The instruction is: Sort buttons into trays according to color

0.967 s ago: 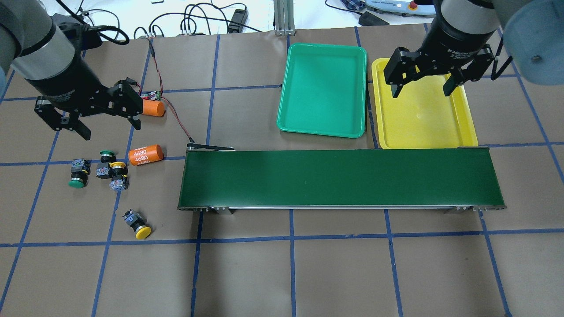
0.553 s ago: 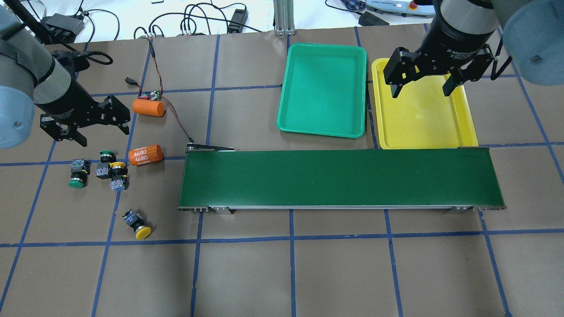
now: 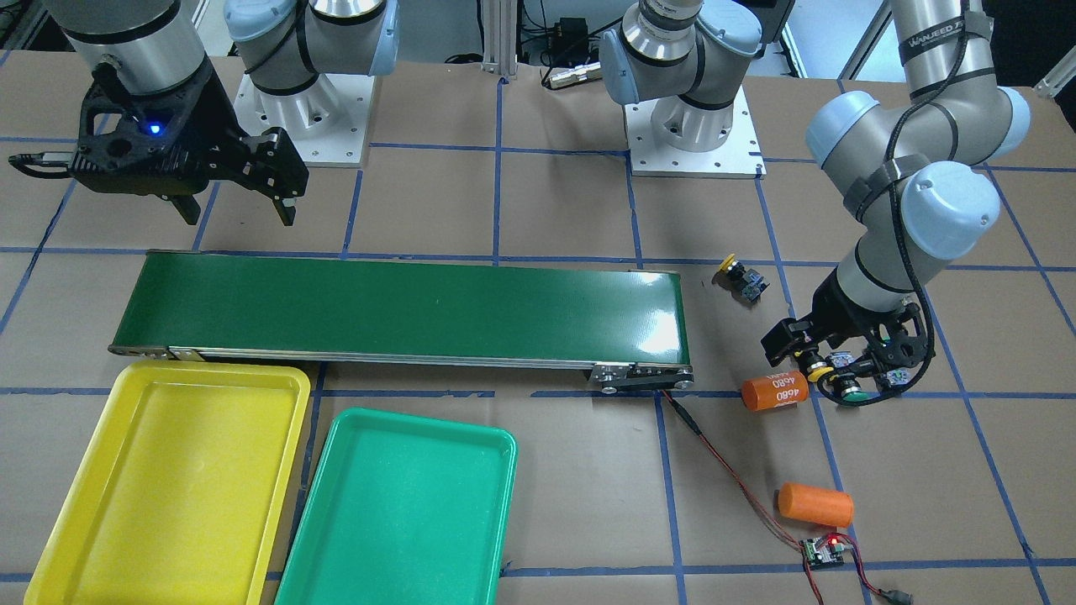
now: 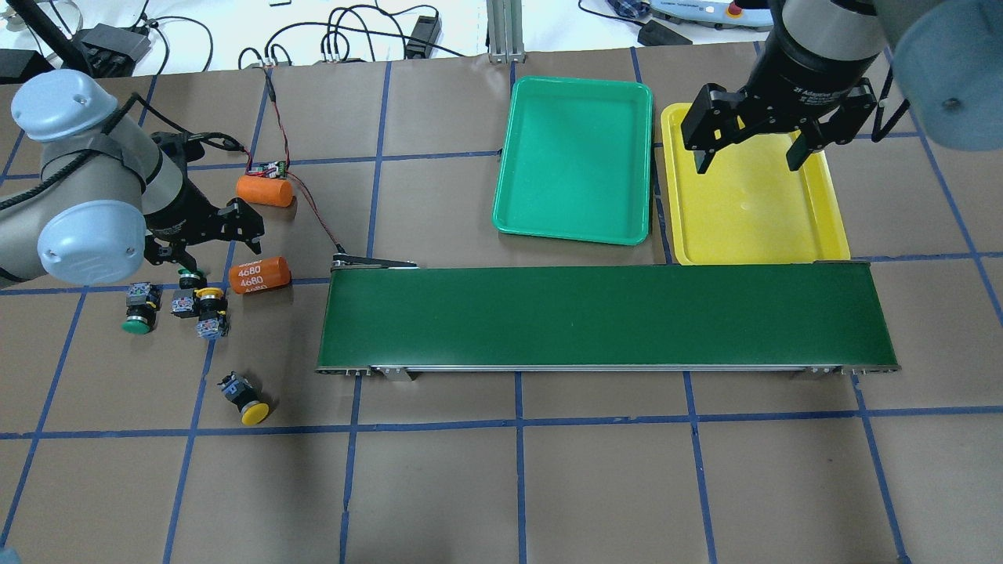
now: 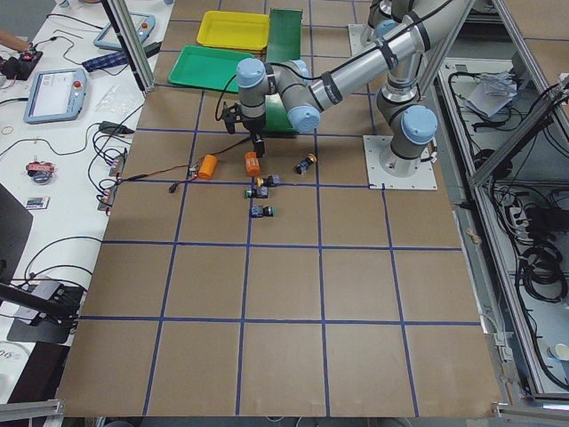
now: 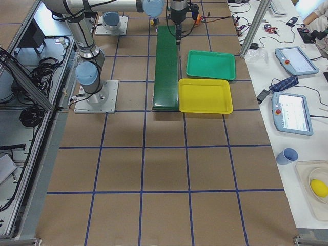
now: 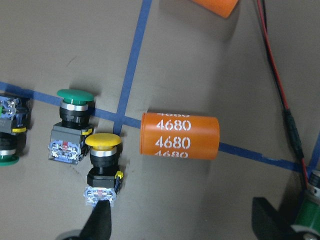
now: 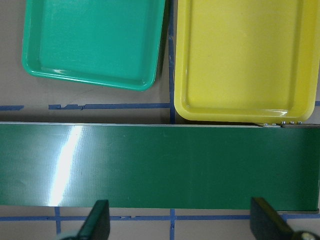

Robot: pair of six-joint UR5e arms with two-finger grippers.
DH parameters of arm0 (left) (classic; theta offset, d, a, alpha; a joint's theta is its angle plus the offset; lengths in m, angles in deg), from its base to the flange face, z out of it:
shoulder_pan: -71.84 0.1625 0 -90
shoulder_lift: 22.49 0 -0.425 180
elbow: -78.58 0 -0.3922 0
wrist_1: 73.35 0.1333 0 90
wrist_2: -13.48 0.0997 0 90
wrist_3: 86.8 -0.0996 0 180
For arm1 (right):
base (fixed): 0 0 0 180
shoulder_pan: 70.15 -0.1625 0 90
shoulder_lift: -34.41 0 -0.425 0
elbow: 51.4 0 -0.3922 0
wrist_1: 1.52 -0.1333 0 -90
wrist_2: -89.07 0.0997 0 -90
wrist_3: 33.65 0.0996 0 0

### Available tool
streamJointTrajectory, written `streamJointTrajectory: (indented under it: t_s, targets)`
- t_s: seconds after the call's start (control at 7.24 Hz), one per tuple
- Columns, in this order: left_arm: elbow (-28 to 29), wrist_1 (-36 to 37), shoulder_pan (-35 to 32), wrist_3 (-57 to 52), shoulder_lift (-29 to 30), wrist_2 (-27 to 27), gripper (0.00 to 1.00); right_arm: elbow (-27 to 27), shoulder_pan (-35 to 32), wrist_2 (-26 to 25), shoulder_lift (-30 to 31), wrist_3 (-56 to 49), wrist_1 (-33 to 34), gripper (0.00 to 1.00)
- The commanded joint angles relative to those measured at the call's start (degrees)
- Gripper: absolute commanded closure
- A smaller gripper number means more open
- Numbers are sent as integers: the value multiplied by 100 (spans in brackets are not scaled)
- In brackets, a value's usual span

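Left gripper: jaws wide apart, nothing held. It hung over an orange cylinder, beside a cluster of three buttons on the table: green-capped button, yellow-capped button, and second green button just to one side. Fourth button, yellow, lay apart, nearer the robot. Right gripper: jaws wide, empty, above the green board, with the green tray beside it.
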Motion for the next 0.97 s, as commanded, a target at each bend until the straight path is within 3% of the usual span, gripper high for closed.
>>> streamJointTrajectory:
  t_s: [0.0,0.83]
  targets:
    - [0,581,0,-17,473,-4,0,-7,-14,-7,23,11,-2,0]
    - [9,645,-9,-333,809,-285,0,-7,-14,-7,14,11,-2,0]
